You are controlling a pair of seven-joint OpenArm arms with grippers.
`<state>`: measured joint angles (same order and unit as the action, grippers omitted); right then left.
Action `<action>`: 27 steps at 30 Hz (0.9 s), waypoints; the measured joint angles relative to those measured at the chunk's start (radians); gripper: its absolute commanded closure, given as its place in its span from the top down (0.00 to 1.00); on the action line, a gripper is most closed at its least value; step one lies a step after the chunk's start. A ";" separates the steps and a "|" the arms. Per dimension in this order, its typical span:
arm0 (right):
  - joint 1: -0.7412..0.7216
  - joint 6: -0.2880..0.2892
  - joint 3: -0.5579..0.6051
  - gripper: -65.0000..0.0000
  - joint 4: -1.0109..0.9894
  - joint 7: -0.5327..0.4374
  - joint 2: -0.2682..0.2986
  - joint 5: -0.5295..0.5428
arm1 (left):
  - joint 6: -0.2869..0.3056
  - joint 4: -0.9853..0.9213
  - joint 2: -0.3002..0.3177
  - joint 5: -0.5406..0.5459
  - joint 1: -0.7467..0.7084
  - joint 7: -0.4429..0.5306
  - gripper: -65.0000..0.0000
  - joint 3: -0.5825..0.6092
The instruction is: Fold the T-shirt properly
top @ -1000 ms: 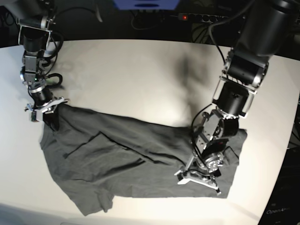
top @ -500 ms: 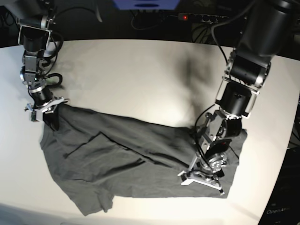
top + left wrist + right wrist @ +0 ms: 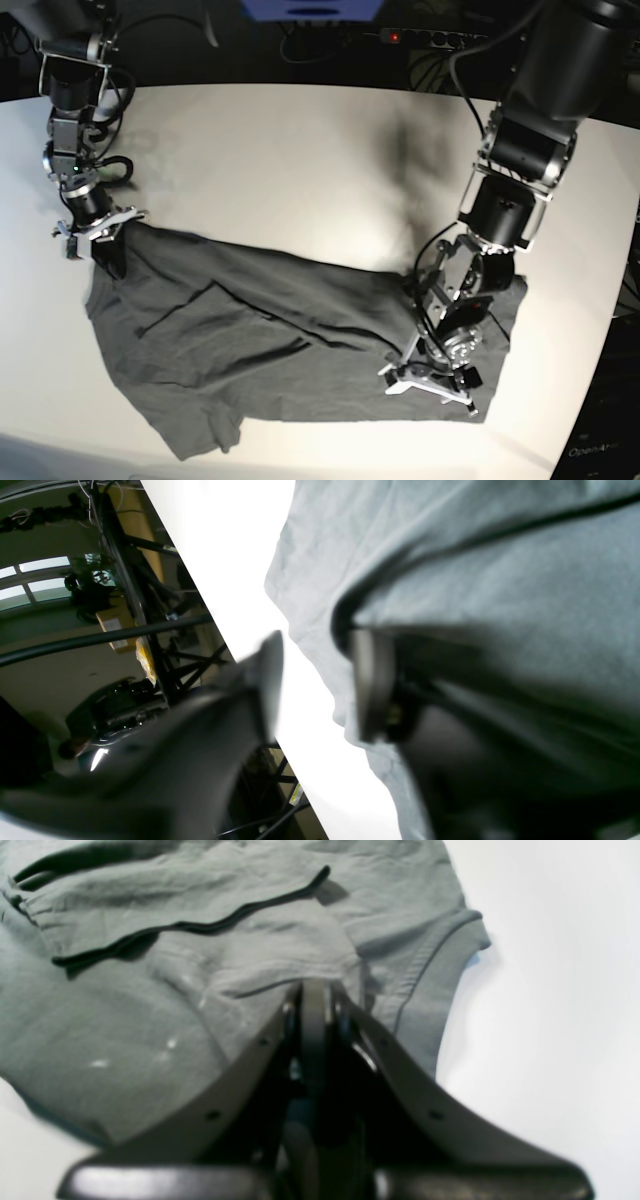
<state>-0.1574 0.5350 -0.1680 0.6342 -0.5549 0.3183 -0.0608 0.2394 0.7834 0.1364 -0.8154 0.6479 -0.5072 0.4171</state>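
Note:
The dark charcoal T-shirt [image 3: 260, 330] lies wrinkled across the near half of the white table [image 3: 300, 170]. My right gripper [image 3: 105, 248] is shut on the shirt's far-left corner; in the right wrist view the fingers [image 3: 312, 990] meet on a fold of cloth [image 3: 150, 990]. My left gripper [image 3: 430, 392] is open, low at the shirt's lower right edge. In the left wrist view [image 3: 315, 690] one finger [image 3: 370, 685] is over the shirt [image 3: 500, 580] and the other [image 3: 265, 680] is over bare table, with the hem between them.
The table's right edge runs close to my left gripper, with a dark frame and clutter beyond it [image 3: 125, 630]. A power strip with a red light [image 3: 430, 38] and cables lie behind the table's far edge.
My left arm's wrist has shifted slightly right and down over the shirt's lower right edge, jaws now opening. The right arm and the shirt have not moved.

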 measured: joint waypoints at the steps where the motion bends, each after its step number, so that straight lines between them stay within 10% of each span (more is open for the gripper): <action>1: 0.000 0.000 0.000 0.02 0.000 0.000 0.000 0.000 | 0.000 0.000 0.000 0.000 0.000 0.000 0.52 0.000; 13: 0.000 0.000 0.000 0.02 0.000 0.000 0.000 0.000 | -0.004 0.009 0.005 -0.027 -0.033 0.001 0.57 0.038; 21: -0.002 0.000 0.000 0.02 0.000 0.001 0.000 0.000 | 0.080 0.164 0.037 -0.105 -0.147 -0.005 0.01 0.037; 27: -0.003 0.003 0.000 0.02 0.000 0.000 0.000 0.000 | 0.082 0.193 0.039 -0.109 -0.130 -0.014 0.06 0.037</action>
<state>-0.1600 0.5385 -0.1680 0.6346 -0.5545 0.3183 -0.0608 0.3214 0.9760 0.1753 -0.9241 0.5182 -0.5209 0.4545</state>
